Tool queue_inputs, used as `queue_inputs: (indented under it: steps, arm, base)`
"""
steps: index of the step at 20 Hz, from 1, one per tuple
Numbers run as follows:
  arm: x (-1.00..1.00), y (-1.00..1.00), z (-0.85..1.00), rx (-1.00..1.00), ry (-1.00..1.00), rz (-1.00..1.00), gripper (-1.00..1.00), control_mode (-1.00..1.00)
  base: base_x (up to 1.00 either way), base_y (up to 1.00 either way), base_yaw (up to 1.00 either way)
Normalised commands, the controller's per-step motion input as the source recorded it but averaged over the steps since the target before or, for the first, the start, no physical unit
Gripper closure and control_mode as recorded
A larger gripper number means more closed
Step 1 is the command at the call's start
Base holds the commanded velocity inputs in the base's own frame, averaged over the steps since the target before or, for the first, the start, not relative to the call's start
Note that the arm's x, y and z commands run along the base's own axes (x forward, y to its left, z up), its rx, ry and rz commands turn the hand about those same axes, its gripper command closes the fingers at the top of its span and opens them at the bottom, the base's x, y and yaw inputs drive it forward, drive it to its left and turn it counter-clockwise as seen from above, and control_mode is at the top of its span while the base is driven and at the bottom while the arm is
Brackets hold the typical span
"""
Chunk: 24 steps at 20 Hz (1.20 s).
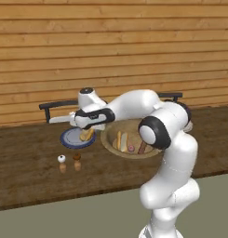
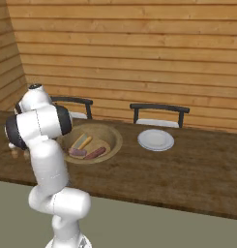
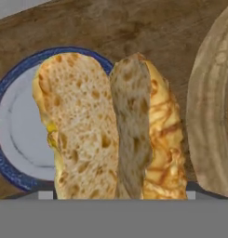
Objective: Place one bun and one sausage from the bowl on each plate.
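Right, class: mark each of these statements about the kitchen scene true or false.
1. A bun is over the blue-rimmed plate. True.
2. The wooden bowl is empty. False: sausages and more buns lie in it.
3. The white plate carries a sausage. False: it holds nothing.
4. Two small shakers stand on the table near the blue-rimmed plate. True.

Showing golden-tan, pale-speckled bun [image 3: 110,130], dark-blue-rimmed greyish plate [image 3: 15,130], tan wooden bowl [image 3: 211,107], perhaps reddish sausage [image 2: 95,153].
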Motion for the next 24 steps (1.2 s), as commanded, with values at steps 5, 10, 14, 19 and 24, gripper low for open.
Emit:
queue_inputs:
  steps: [5, 10, 14, 19, 24]
  arm:
    - [0.75, 0.57, -0.28, 0.0, 0.04, -0.04, 1.0, -1.0]
    - [0.35, 0.24, -0.18, -0.02, 0.06, -0.01, -1.0, -1.0]
    - [-0.02, -0.23, -0.05, 0.0, 0.01, 0.0, -1.0, -1.0]
    - [-0.08, -0.62, 0.0, 0.0, -0.01, 0.0, -1.0, -1.0]
    - [-0.31, -0.7, 0.55, 0.09, -0.13, 0.0, -1.0, -1.0]
  base:
    - [0.0, 0.0, 0.0]
    - [0.0, 0.0, 0.0]
    - [0.0, 0.0, 0.0]
    - [0.0, 0.0, 0.0]
    - [0.0, 0.0, 0.0]
